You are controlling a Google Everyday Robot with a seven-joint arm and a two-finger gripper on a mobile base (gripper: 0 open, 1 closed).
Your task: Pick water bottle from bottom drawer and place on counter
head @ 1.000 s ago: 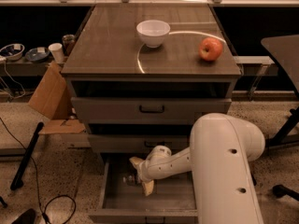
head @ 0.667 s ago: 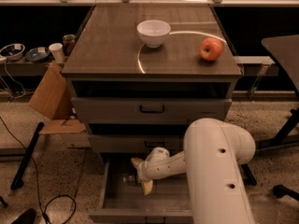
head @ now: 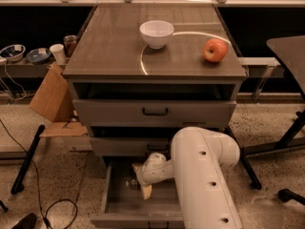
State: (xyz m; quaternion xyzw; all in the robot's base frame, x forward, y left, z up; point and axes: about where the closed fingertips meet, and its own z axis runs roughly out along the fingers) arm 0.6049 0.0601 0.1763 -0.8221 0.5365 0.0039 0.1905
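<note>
The bottom drawer (head: 110,202) is pulled out, and my white arm reaches down into it. My gripper (head: 141,180) is low inside the drawer, at its left-middle. The two pale fingers (head: 146,191) stand apart. A small clear water bottle (head: 129,182) lies at the fingertips, partly hidden by the gripper. I cannot tell whether the fingers touch it. The counter (head: 109,51) is the glossy grey-brown cabinet top with a pale curved line across it.
A white bowl (head: 156,33) and a red apple (head: 215,50) sit on the counter. The two upper drawers (head: 155,112) are slightly open. A cardboard sheet (head: 52,97) leans at the left. A dark table (head: 288,46) and chair legs stand at the right, and cables lie on the floor.
The large white arm link has shifted a little to the left. The gripper has moved lower in the drawer, beside the bottle.
</note>
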